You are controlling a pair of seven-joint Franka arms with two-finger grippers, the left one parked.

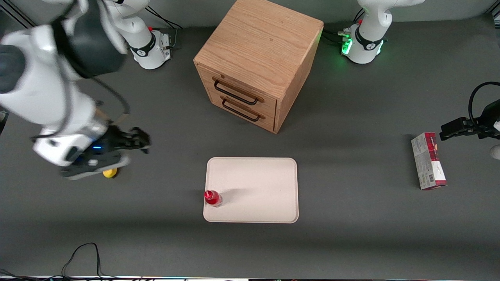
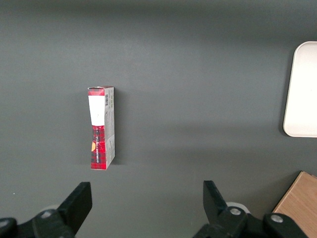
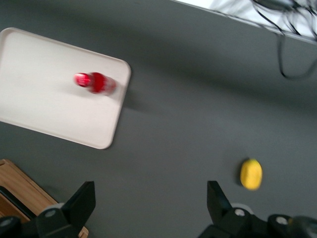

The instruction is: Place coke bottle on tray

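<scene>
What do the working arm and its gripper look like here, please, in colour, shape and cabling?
The working arm has glossy white rounded shells with a dark grey-black joint section. A thin black cable loops along it. Its gripper, above the table near the yellow lump, has a white body with a small blue light and two black fingers, spread open.

Work surface: a table (image 1: pixel 351 242) covered in plain dark grey matte material, uniform across all views, no visible seams.

Furniture: one light oak cabinet (image 1: pixel 258 50) stands on the table, set at an angle. It has two drawers, upper drawer (image 1: pixel 238 91) above lower drawer (image 1: pixel 244 111), each with a dark curved handle; both appear closed.

Lighting: even, overhead and soft. Broad faint shadow bands cross the surface, and the cabinet casts a diffuse shadow toward the parked arm's end.

Edges: black cables (image 1: pixel 84 253) loop at the table edge nearest the front camera, beside a pale bright strip (image 1: pixel 156 278).
</scene>
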